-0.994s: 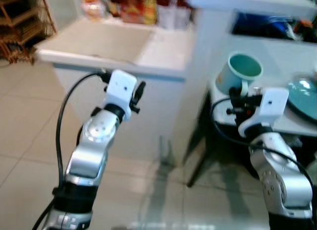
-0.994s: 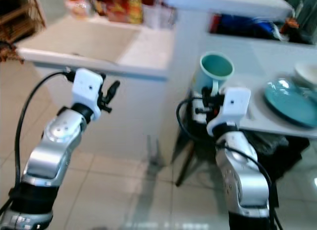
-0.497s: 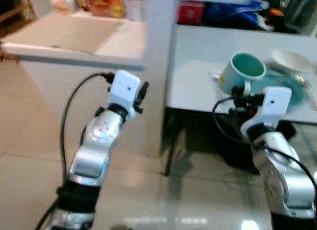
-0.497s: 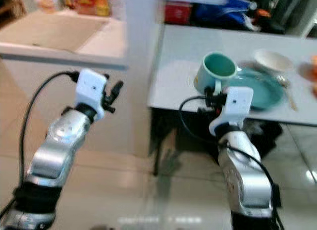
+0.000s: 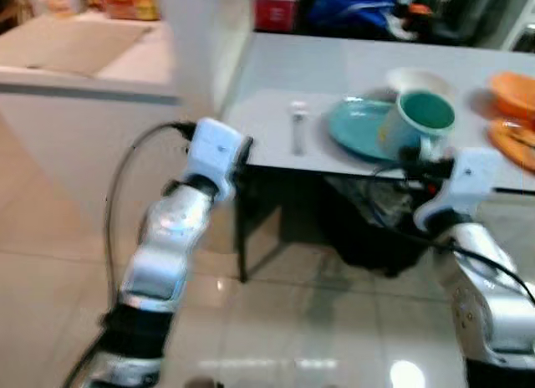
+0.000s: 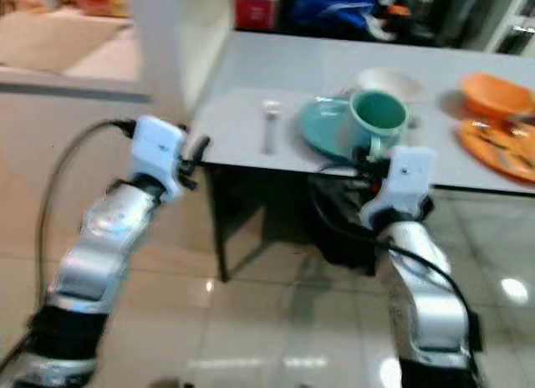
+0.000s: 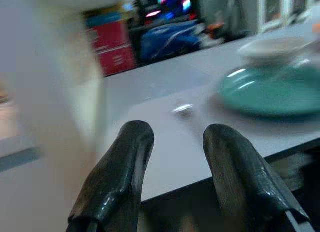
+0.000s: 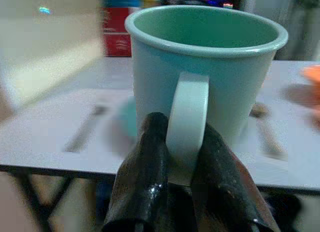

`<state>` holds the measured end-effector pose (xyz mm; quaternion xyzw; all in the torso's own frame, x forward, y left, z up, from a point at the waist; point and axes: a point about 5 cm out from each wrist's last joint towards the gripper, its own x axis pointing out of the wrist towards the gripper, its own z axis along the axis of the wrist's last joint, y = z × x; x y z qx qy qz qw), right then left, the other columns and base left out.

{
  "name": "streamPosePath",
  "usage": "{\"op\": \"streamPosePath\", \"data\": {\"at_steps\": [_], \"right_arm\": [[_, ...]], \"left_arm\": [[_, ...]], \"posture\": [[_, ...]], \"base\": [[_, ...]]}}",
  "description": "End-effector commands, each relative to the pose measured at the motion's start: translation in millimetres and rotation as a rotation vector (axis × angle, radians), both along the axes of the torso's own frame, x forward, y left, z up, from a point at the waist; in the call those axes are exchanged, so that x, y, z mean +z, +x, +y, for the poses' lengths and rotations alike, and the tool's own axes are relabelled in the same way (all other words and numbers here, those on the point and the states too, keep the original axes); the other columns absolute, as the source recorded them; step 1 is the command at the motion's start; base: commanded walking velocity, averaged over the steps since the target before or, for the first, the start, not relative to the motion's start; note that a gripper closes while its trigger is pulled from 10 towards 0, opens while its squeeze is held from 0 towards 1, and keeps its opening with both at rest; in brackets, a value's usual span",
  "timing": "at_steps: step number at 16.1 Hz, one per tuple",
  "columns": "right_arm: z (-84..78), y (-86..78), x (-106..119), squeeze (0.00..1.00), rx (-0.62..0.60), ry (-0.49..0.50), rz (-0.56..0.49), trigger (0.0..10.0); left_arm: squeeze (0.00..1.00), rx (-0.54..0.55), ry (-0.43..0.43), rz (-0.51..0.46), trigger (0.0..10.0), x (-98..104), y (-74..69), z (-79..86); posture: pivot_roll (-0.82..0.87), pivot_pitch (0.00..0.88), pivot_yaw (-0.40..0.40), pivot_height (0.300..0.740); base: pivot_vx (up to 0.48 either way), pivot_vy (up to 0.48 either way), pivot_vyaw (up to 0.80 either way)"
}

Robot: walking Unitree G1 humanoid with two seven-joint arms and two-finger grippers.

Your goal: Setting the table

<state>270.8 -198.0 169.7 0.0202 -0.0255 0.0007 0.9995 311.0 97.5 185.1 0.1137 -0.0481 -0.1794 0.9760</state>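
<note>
A teal mug (image 5: pixel 424 120) is held upright by its handle, with my right gripper (image 8: pixel 181 129) shut on it, in front of the table's near edge. On the pale grey table (image 5: pixel 261 127) lie a teal plate (image 5: pixel 358 127), a white bowl (image 5: pixel 418 77) behind it and a metal utensil (image 5: pixel 297 127) to its left. The mug overlaps the plate's right side in the head views. My left gripper (image 7: pixel 177 134) is open and empty, raised short of the table's left corner, fingers pointing at the utensil (image 7: pixel 183 109) and the plate (image 7: pixel 272 92).
Two orange dishes (image 5: pixel 512 91) sit at the table's right. A white counter (image 5: pixel 84 62) stands to the left. A red box (image 5: pixel 276 7) and a blue bag (image 5: pixel 351 12) lie behind the table. Dark clutter (image 5: pixel 368 229) sits under it. Glossy tiled floor (image 5: pixel 276 338) lies in front.
The whole view has swung to the right: the counter slid off to the left and the table with plate, bowl and orange dishes came in front. The mug stays in my right gripper.
</note>
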Motion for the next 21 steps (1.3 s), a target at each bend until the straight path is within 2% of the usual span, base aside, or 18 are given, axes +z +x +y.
{"op": "streamPosePath", "data": {"at_steps": [1, 5, 15, 21], "right_arm": [[2.7, 1.6, 8, 0.00, 0.006, -0.006, -0.032, 10.0], [-0.2, 3.4, 10, 0.00, -0.013, -0.007, -0.038, 10.0], [2.4, 8.1, 16, 0.00, -0.019, -0.003, -0.062, 10.0], [-1.5, 13.5, 22, 0.00, -0.046, -0.024, -0.074, 10.0]], "left_arm": [[0.00, 0.043, 0.009, -0.008, 10.0, 4, 3.1, 7.3], [0.00, 0.013, -0.004, -0.048, 10.0, 10, 2.9, 8.3], [0.00, 0.010, 0.009, -0.069, 10.0, 14, 3.8, 8.4], [0.00, 0.015, 0.008, -0.073, 10.0, 16, 4.7, 9.4]], "posture": [[0.02, 0.014, -0.009, 0.740], [0.02, 0.002, -0.013, 0.740], [0.02, 0.000, -0.017, 0.740], [0.02, 0.010, -0.016, 0.740]], "base": [[0.000, 0.000, 0.00], [0.073, 0.000, 0.00], [0.472, 0.000, 0.00], [0.480, 0.000, 0.07]]}}
